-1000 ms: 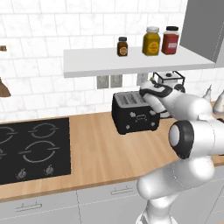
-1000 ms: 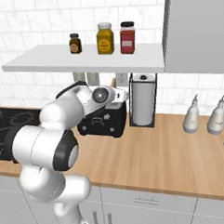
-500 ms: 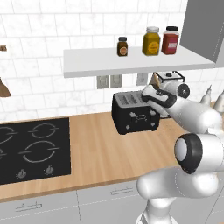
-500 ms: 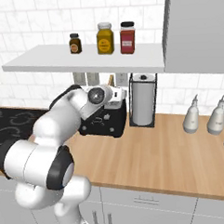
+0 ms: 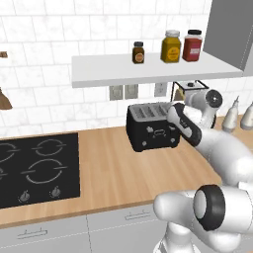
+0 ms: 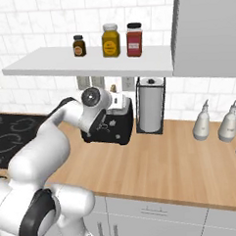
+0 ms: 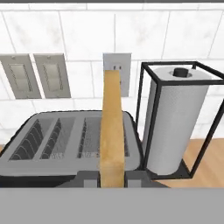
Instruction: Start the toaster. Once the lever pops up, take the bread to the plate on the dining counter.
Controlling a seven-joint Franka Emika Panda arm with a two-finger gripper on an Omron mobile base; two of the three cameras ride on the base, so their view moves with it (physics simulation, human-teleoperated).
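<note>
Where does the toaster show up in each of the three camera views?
Left base view: toaster at centre, on the wooden counter below the shelf, just left of the arm.
Right base view: toaster left of centre, partly behind the arm, beside the paper towel roll.
Hand view: toaster in the lower left, seen from above, slots visible.
Shared landmark: the wall outlet right behind it.
</note>
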